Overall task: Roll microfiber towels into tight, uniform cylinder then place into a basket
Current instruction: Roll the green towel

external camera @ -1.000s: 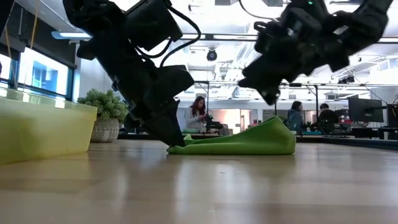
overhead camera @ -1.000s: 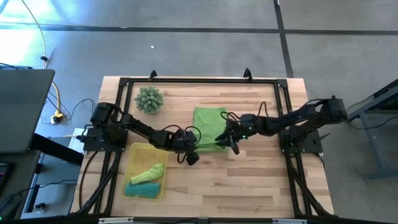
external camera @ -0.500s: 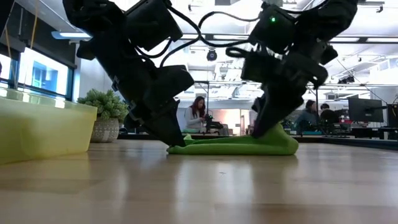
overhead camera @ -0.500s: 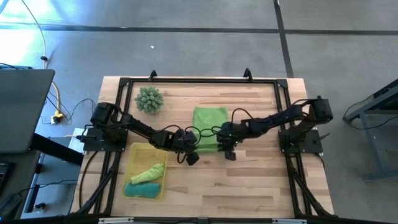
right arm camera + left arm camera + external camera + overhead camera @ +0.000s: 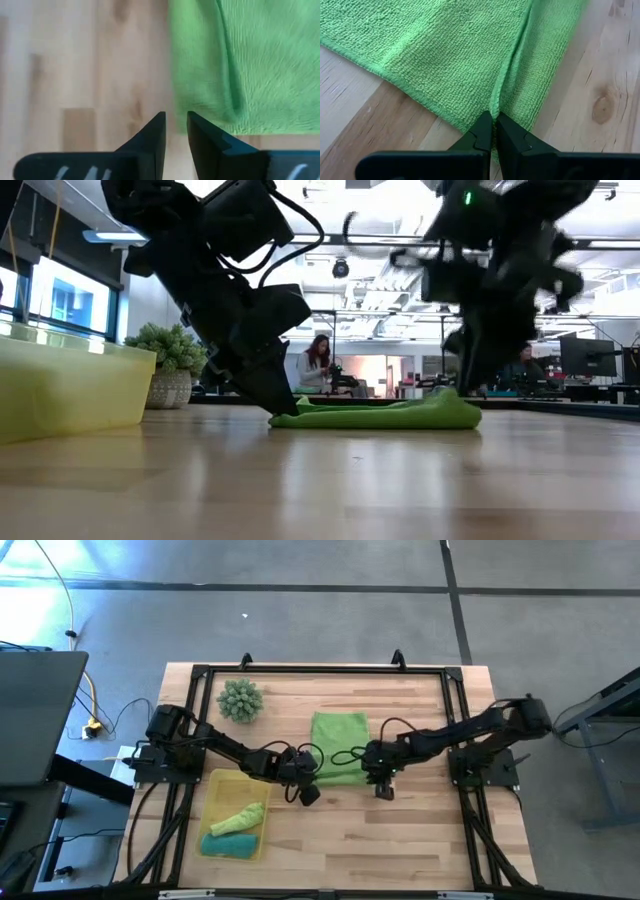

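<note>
Green towel (image 5: 338, 747): lies flat mid-counter (image 5: 420, 830), near edge slightly bunched. Left gripper (image 5: 494, 131): jaws clenched on a fold at the towel's near left corner; right gripper (image 5: 175, 131): jaws slightly parted, holding nothing, over its near right corner. Basket (image 5: 212, 783): front left, holding one lime rolled towel (image 5: 240, 816) and one teal rolled towel (image 5: 228, 843).

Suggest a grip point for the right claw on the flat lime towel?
Take the lime towel at its free near corner, beside the right claw. It lies flat, so come from above and pinch the hem. The left claw pins the other near corner.
</note>
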Robot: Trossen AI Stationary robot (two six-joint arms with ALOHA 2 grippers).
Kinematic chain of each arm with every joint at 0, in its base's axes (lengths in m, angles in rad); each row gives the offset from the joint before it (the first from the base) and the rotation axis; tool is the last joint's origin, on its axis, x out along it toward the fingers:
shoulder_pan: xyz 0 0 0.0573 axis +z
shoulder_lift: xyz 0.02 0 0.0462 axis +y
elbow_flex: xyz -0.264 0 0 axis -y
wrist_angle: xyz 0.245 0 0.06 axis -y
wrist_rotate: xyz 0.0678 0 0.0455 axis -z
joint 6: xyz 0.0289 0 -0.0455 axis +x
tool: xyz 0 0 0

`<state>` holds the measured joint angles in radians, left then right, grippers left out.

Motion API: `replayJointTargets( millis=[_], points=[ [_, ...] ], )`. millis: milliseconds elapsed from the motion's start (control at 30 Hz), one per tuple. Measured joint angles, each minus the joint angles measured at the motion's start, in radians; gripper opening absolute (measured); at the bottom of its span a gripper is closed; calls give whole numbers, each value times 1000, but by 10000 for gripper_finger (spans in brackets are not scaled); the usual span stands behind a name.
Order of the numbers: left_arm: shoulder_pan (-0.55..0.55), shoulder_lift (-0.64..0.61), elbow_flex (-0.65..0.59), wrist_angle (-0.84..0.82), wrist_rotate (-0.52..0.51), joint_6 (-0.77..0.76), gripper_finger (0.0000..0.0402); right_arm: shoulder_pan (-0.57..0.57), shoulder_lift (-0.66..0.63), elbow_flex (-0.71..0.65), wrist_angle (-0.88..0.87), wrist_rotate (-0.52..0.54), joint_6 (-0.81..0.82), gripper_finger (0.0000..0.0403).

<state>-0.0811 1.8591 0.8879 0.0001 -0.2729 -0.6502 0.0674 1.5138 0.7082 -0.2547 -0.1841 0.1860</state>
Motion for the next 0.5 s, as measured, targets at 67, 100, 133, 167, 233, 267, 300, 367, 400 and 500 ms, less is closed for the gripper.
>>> replayJointTargets(
  millis=[67, 100, 133, 167, 233, 267, 300, 367, 400, 500],
  points=[
    [0, 0, 0, 3, 0, 0, 5, 4, -59, 14, -24, 6, 12, 68],
    [0, 0, 0, 3, 0, 0, 5, 8, -88, 14, -26, 16, 22, 68],
    [0, 0, 0, 3, 0, 0, 5, 14, -108, 14, -18, 20, 23, 68],
    [0, 0, 0, 3, 0, 0, 5, 23, -121, 14, -2, 31, 14, 68],
    [0, 0, 0, 4, 0, 0, 5, 53, -131, 14, 30, 58, -39, 68],
    [0, 0, 0, 3, 0, 0, 5, 70, -129, 14, 54, 81, -68, 68],
    [0, 0, 0, 5, 0, 0, 5, 87, -122, 14, 70, 110, -100, 68],
    [0, 0, 0, 7, 0, 0, 5, 115, -96, 14, 94, 184, -144, 70],
    [0, 0, -1, 7, 0, 0, 5, 125, -82, 14, 101, 217, -163, 73],
    [-1, 0, -1, 9, 0, 0, 5, 137, -36, 14, 111, 288, -192, 95]
  ],
)
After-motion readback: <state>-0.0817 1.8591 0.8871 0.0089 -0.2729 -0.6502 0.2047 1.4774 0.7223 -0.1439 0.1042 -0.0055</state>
